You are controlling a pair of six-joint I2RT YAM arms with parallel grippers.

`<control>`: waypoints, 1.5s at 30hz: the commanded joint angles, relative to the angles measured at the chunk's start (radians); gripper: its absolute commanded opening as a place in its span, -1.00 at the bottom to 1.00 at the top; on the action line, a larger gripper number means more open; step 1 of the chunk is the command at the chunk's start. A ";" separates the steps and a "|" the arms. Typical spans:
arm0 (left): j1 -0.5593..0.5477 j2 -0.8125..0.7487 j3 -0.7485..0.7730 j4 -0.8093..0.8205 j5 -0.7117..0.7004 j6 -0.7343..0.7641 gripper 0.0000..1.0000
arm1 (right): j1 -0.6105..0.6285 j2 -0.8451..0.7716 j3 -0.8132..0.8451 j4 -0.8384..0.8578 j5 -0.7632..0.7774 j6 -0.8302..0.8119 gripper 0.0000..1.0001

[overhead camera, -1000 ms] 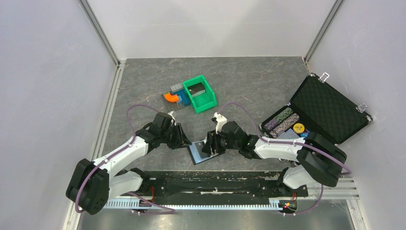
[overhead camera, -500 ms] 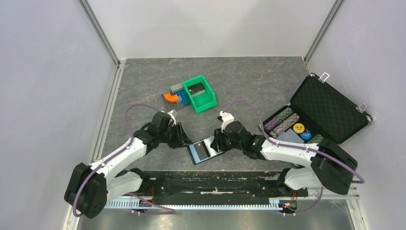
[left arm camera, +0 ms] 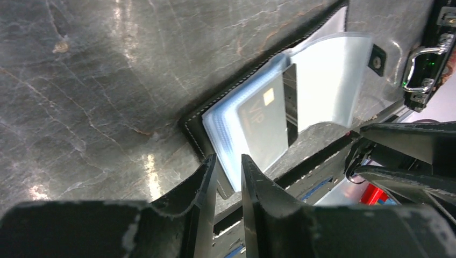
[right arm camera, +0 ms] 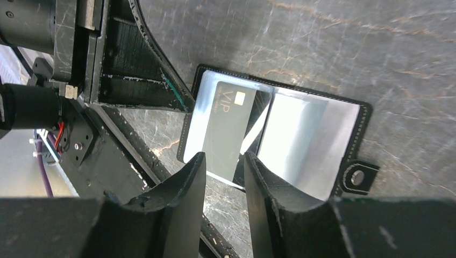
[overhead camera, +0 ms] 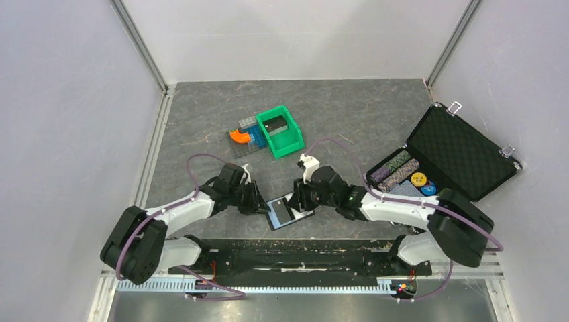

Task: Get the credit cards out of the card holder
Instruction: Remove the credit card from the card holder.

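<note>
The card holder (overhead camera: 290, 212) lies open on the table between the two arms, its clear sleeves (left arm camera: 328, 80) fanned up. A black credit card (right arm camera: 226, 129) marked VIP sticks partly out of a sleeve on the left panel. It also shows in the left wrist view, credit card (left arm camera: 263, 123). My left gripper (overhead camera: 263, 205) is at the holder's left corner, its narrow jaws (left arm camera: 228, 161) closed on the edge of the sleeve stack. My right gripper (overhead camera: 300, 203) comes in from the right, jaws (right arm camera: 225, 161) part open above the holder, with a gap showing.
A green bin (overhead camera: 282, 131) with orange and blue pieces (overhead camera: 243, 138) beside it sits at the back. An open black foam-lined case (overhead camera: 463, 151) holding poker chips (overhead camera: 399, 171) stands at the right. The arms' black base rail (overhead camera: 295, 258) runs just in front of the holder.
My left gripper lowered at the holder's corner and its jaws narrowed. My right gripper's jaws narrowed above the holder. The holder shifted slightly.
</note>
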 commanded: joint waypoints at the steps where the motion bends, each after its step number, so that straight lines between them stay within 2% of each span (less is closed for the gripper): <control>1: -0.002 0.041 -0.023 0.083 0.024 -0.022 -0.46 | -0.021 0.073 0.006 0.114 -0.127 -0.012 -0.32; 8: -0.001 0.061 -0.030 0.095 0.015 -0.018 -0.54 | -0.050 0.162 -0.015 0.173 -0.221 0.003 -0.35; 19: -0.001 0.084 -0.031 0.094 0.005 -0.006 -0.54 | -0.089 0.201 -0.054 0.192 -0.210 0.009 -0.32; 36: -0.001 0.083 -0.037 0.090 -0.001 -0.005 -0.53 | -0.103 0.287 -0.105 0.342 -0.315 0.074 -0.35; 40: -0.002 0.084 -0.039 0.090 -0.003 -0.004 -0.53 | -0.113 0.289 -0.115 0.358 -0.321 0.082 -0.44; 45: -0.002 0.086 -0.040 0.090 -0.004 -0.004 -0.53 | -0.131 0.280 -0.144 0.407 -0.336 0.105 -0.79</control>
